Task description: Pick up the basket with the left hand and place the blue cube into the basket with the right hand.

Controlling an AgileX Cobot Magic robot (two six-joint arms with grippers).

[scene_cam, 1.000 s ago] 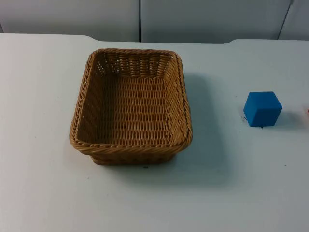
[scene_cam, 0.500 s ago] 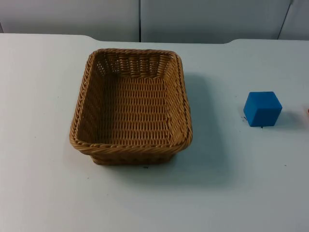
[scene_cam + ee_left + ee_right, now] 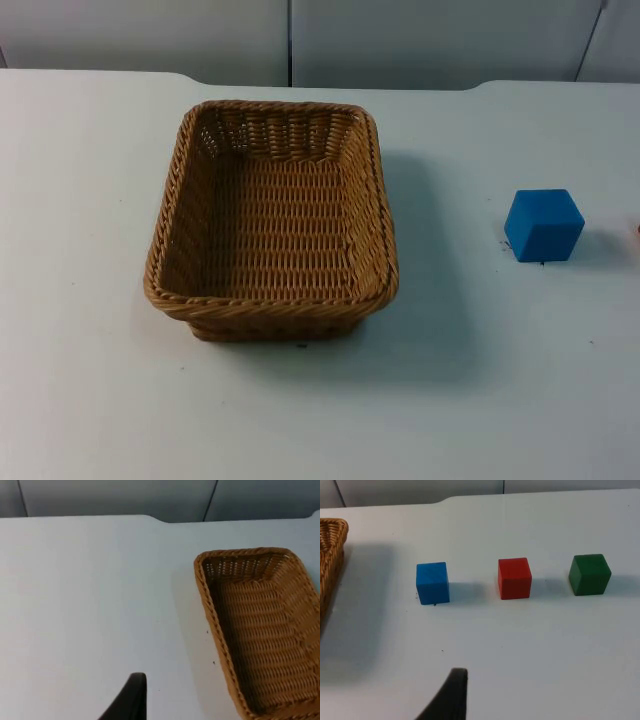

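Basket: a wicker basket (image 3: 272, 222), rectangular and empty, stands flat on the white table (image 3: 90, 400) at the middle of the top view, its long axis running from the near edge toward the partition wall (image 3: 420, 40).
Blue cube: the blue cube (image 3: 543, 225) rests on the table well apart from the basket, on the right arm's side.
Cube row: in the right wrist view the blue cube (image 3: 432, 582) is the first of a line of three, with a red cube (image 3: 514, 578) beside it and a green cube (image 3: 590, 574) beyond that; none of them touch.
Left gripper: the left gripper is moving above the table; one black fingertip (image 3: 129, 700) shows over bare table, with the basket (image 3: 260, 630) lying ahead and to one side of it. Whether its fingers are apart or together cannot be told.
Right gripper: the right gripper waits; one black fingertip (image 3: 450, 695) shows, with the blue cube ahead of it and near. Its fingers' state cannot be told either.
Governing relation: the basket lies nearer the left arm's side and the blue cube nearer the right arm's, which matches the division of labour in the task.
Stage (judgement): neither object is gripped; the basket is not yet lifted, so the task appears to be at its start.
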